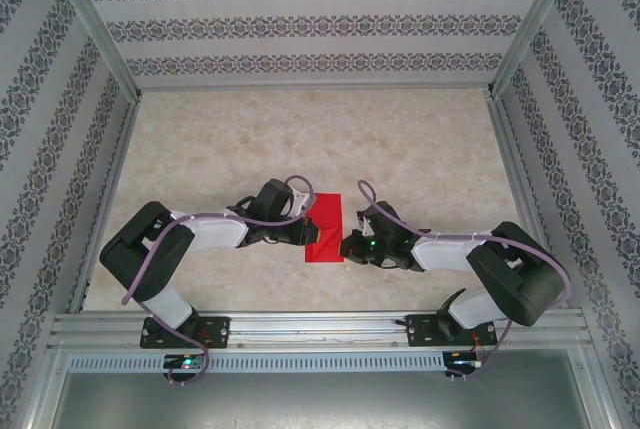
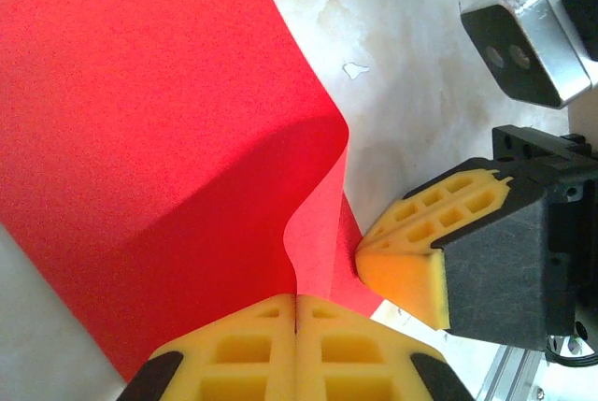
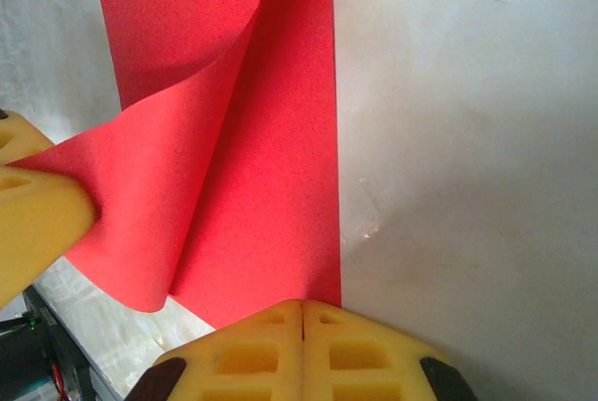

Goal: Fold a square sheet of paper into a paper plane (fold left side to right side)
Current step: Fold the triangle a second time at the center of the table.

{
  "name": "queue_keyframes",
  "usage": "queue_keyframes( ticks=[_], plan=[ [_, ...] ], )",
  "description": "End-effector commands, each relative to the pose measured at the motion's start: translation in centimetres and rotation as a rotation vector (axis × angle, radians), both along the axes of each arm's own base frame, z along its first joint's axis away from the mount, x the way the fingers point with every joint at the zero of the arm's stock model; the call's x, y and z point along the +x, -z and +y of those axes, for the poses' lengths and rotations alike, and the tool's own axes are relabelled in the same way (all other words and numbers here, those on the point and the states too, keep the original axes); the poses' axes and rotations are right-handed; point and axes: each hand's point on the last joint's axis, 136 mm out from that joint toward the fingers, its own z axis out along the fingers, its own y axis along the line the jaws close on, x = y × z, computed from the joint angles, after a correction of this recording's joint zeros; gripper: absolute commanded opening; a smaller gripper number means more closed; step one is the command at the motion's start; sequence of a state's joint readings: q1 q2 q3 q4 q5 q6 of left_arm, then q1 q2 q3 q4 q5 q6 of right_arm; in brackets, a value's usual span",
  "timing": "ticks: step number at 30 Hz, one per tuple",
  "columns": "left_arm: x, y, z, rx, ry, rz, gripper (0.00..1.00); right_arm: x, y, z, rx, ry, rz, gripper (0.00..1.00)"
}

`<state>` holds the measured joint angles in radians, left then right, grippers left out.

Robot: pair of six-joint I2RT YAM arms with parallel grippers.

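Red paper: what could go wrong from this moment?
1. The left claw pinches a curled flap of the paper; pulling unevenly could skew the fold.
2. The right claw seems to press down just the near edge, so the paper might slip.
3. The two claws are close and could bump.

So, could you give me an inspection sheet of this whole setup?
Surface: pale marbled table.
Job's things: square sheet of paper, red, one side lifted and curled over.
Clutter: one small white fleck.
Grippers: left fingers shut on the sheet's lifted flap; right fingers shut, tips at its edge.
Cables: purple cables along both arms.
Surroundings: patterned walls, metal frame.
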<state>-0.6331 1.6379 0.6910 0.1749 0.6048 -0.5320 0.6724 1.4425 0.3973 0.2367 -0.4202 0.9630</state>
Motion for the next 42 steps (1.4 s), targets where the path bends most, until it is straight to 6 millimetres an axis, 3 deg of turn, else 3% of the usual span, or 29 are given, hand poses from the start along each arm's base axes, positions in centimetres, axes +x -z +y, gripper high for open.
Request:
queue_keyframes(
  ticks=[1,30,42],
  plan=[
    [0.5,0.3,0.2,-0.025,-0.001,-0.004,0.0,-1.1,1.6,-0.7,-0.07,-0.018,0.045,0.0],
    [2.5,1.8,1.7,-0.012,-0.05,0.019,0.0,-1.4,2.2,-1.0,-0.087,-0.025,0.064,0.0],
    [2.9,1.5,1.7,-0.005,-0.039,0.007,0.0,-1.5,2.4,-1.1,-0.093,-0.023,0.066,0.0]
  ],
)
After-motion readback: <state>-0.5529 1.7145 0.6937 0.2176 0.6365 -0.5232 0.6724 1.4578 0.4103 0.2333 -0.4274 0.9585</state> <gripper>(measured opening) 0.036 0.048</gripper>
